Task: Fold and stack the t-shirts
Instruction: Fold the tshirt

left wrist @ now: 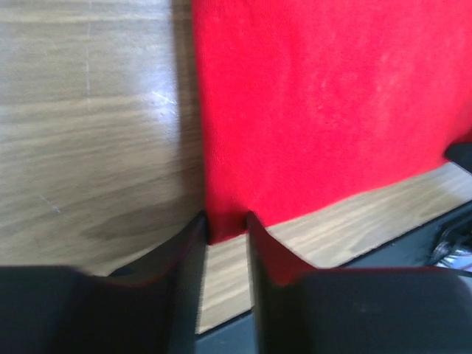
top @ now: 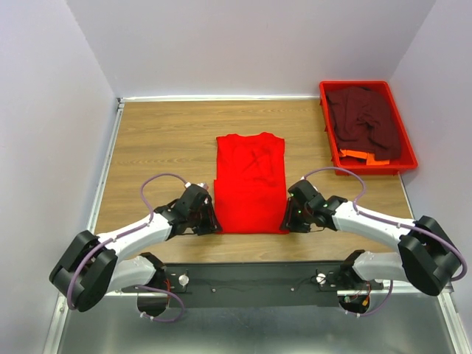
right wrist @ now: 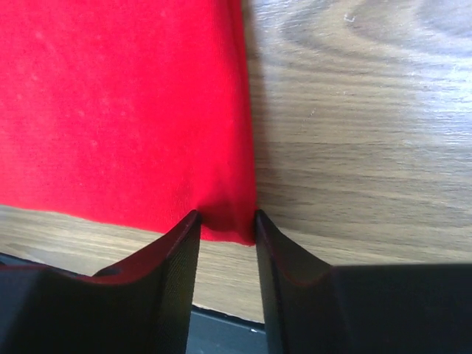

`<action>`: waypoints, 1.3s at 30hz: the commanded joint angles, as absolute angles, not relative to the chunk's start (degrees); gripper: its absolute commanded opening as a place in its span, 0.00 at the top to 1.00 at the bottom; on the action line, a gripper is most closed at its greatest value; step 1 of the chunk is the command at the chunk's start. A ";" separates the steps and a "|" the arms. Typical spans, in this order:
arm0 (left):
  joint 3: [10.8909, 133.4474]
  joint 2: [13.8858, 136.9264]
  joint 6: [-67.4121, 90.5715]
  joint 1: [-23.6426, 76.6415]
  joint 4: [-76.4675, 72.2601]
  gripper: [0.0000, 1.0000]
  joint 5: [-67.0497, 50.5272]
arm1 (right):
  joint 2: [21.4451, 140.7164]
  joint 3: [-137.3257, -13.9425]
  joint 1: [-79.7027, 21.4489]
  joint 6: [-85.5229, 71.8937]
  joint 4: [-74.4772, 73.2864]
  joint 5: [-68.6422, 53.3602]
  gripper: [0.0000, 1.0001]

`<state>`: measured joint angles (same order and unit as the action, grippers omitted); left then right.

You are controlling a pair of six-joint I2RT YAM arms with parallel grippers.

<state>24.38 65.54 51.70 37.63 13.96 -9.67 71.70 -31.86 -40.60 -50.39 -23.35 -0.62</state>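
Bright red t-shirt (top: 250, 184), a flat narrow rectangle at mid-table; dark maroon t-shirt (top: 365, 118) crumpled in far-right red tray (top: 354, 84).

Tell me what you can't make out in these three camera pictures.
Both wrist views: whether the left claw and right claw pinch the near corners of the red t-shirt; cloth sits between the fingers, contact unclear.
Top view: those corners, hidden under the wrists.
Top view: the orange item in the tray, mostly covered by the maroon t-shirt.
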 commanded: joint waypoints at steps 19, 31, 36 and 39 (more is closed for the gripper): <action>26.37 54.76 50.01 38.58 22.41 1.00 -12.48 | 59.86 -30.41 -40.96 -46.93 -31.98 -6.50 1.00; 32.25 43.33 50.71 41.57 34.18 1.00 -10.29 | 50.10 -38.75 -41.31 -45.97 -44.29 -5.89 1.00; 39.19 45.35 49.40 41.40 35.59 1.00 -9.15 | 52.29 -47.45 -41.31 -43.86 -48.06 -1.42 0.99; 43.76 47.54 47.91 40.87 36.56 1.00 -7.39 | 54.22 -51.22 -41.31 -42.55 -49.04 1.48 1.00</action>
